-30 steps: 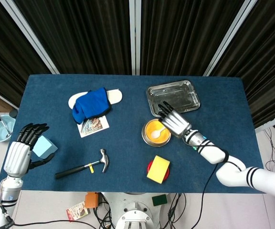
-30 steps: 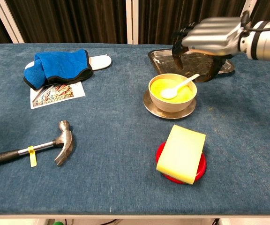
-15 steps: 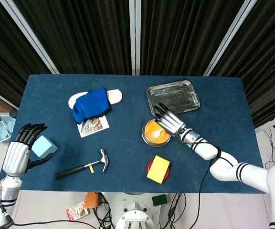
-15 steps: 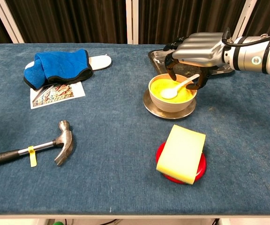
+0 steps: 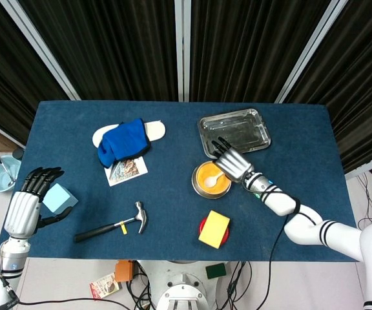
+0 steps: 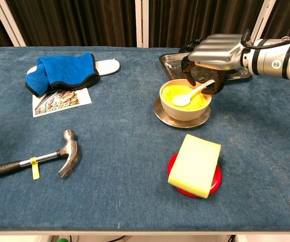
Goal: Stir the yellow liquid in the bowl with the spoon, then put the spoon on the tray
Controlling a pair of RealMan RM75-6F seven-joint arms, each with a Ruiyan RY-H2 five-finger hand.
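Resting in the bowl [image 6: 185,101], spoon [image 6: 193,94] handle under right robot hand [image 6: 213,50].

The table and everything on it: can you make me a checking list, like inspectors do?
Surface: blue cloth-covered table, flat.
Job's things: bowl of yellow liquid on a saucer; white spoon lies in it, handle on the rim toward the right hand; metal tray behind the bowl.
Clutter: hammer, blue cloth on a white oval plate, picture card, yellow sponge on a red disc.
Hands: right hand hovers over the spoon handle, fingers curled down around it, grip not sure; left hand beside a light blue block, holding nothing.
Cables: black cable along the right arm.
Surroundings: dark curtains; a small bowl beyond the table's left edge.
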